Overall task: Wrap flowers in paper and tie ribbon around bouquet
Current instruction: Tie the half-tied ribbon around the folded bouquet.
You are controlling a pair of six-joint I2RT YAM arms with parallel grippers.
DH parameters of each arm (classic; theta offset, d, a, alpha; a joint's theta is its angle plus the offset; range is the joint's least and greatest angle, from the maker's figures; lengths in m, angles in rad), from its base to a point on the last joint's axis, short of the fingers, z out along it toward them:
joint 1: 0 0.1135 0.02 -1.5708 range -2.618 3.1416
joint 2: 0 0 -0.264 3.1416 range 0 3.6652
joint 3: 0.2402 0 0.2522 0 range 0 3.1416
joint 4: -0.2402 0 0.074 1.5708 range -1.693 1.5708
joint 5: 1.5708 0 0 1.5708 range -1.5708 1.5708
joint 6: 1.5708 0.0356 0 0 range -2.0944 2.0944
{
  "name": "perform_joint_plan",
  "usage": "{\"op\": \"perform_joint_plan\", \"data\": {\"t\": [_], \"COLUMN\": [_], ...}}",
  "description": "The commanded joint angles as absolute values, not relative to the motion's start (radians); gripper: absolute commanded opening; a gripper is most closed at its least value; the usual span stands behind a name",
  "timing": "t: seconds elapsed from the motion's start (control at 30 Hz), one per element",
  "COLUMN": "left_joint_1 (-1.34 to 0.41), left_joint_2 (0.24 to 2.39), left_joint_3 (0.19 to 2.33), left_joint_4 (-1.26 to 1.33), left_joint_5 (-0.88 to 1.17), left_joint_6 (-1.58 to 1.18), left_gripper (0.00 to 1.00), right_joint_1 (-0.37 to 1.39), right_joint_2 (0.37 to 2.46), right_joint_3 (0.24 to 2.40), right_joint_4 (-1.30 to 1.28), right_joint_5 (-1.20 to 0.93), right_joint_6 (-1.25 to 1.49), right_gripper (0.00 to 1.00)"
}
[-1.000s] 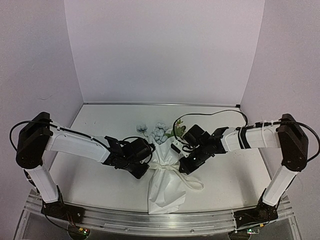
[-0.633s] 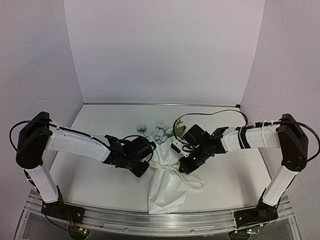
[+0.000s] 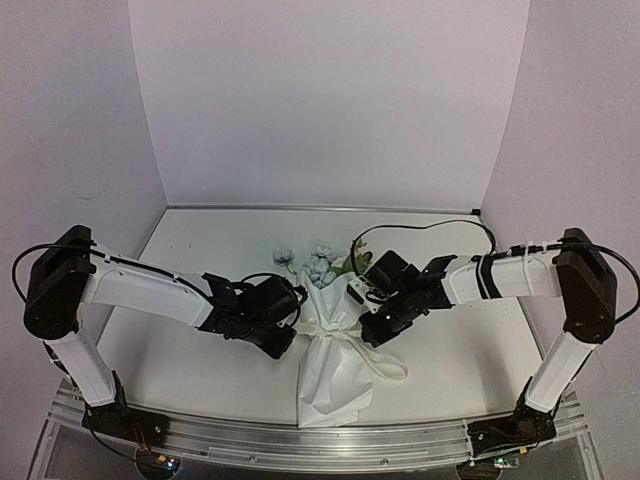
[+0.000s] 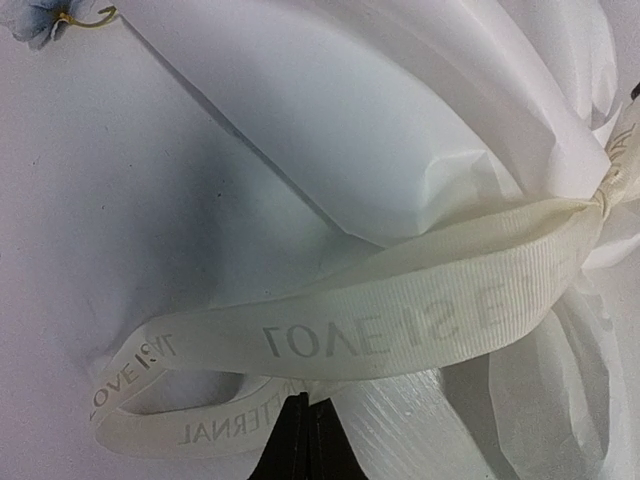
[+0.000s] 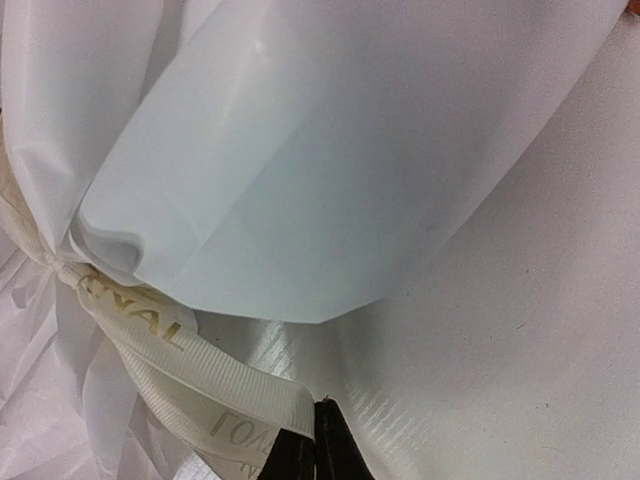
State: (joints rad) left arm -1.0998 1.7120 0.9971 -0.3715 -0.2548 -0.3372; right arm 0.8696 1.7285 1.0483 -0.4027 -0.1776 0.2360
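"Where's the bouquet (image 3: pixel 330 378) sitting?"

"Flat on the bench (image 3: pixel 450 350), right in the middle between the two arms. The flowers (image 3: pixel 318 268) poke out of the far end, pale blue-white blooms with a bit of green leaf. The white paper (image 4: pixel 400 130) runs back toward the near edge and flares out again there."

"And the ribbon (image 4: pixel 400 320)?"

"It's cinched around the middle of the paper, with a knot where the wrap narrows. It's cream, with faint lettering on it. One end goes off to the left side and the other to the right. A loose loop of it lies on the bench just right of the lower half."

"What's the left gripper (image 4: pixel 305 440) doing?"

"It's pressed close against the left side of the wrap, low by the waist. Its fingers are closed tight together, pinching the ribbon where the band curls round into a loop."

"The right gripper (image 5: pixel 318 445)?"

"It's doing the same on the other side. It sits just beside the knot with its fingertips squeezed together on the ribbon's other end. That strip runs up from its fingers to the bunched paper."

"Is either one touching the blooms?"

"No, both are down at the waist of the wrap, well short of the flowers."
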Motion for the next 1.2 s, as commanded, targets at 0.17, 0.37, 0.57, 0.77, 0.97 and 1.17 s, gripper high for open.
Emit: {"op": "perform_joint_plan", "data": {"t": [0.17, 0.37, 0.57, 0.77, 0.97, 1.17], "left_joint_1": [-1.098, -1.095, -1.08, -1.064, -1.056, -1.05], "left_joint_2": [1.651, 1.64, 1.63, 1.622, 1.625, 1.627], "left_joint_3": [0.951, 0.922, 0.9, 0.882, 0.874, 0.868], "left_joint_4": [-0.35, -0.33, -0.316, -0.305, -0.3, -0.293], "left_joint_5": [-0.255, -0.247, -0.221, -0.198, -0.185, -0.171], "left_joint_6": [-0.386, -0.393, -0.399, -0.4, -0.401, -0.404], "left_gripper": [0.0, 0.0, 0.0, 0.0, 0.0, 0.0], "right_joint_1": [0.868, 0.868, 0.869, 0.869, 0.868, 0.868], "right_joint_2": [1.66, 1.654, 1.651, 1.646, 1.647, 1.643], "right_joint_3": [1.009, 1.013, 1.013, 1.012, 1.008, 1.0], "right_joint_4": [-0.431, -0.447, -0.455, -0.456, -0.456, -0.456], "right_joint_5": [-0.056, -0.03, -0.013, -0.011, -0.008, -0.001], "right_joint_6": [0.312, 0.325, 0.338, 0.35, 0.356, 0.36], "right_gripper": [0.0, 0.0, 0.0, 0.0, 0.0, 0.0]}}
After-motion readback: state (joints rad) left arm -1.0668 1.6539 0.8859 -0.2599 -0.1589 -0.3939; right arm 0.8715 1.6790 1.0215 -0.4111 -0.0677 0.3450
